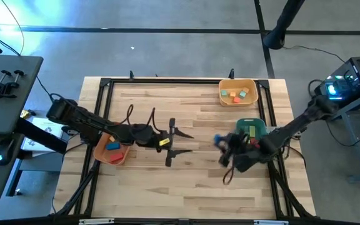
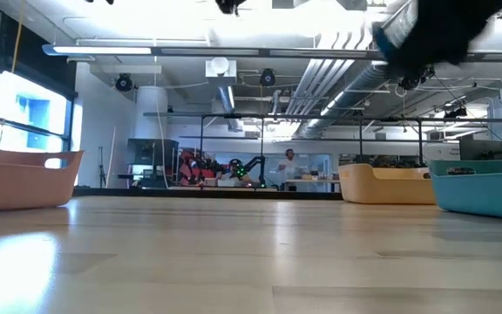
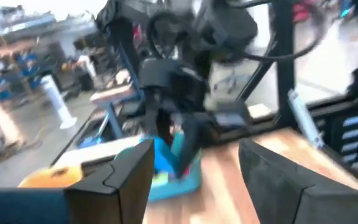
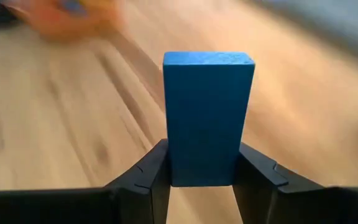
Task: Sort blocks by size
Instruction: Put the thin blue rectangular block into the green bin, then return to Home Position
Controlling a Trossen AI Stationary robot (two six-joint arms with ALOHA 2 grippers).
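Right tool (image 4: 204, 177) clamps a smooth rectangular blue block (image 4: 207, 115); left tool (image 3: 194, 180) gapes empty.

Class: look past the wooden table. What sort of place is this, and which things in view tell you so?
Probably a robotics lab or workshop: exposed ceiling ducts, another robot rig in the background, and a computer desk beside the wooden table.

You have a table (image 1: 192, 187) of pale planked wood with a soft satin sheen; beside it, the teal bin (image 2: 482, 187) and orange bin (image 2: 20, 179) look like smooth matt plastic; the blue block (image 4: 208, 118) shows a painted, faintly grainy face between matt black plastic fingers (image 4: 148, 180).
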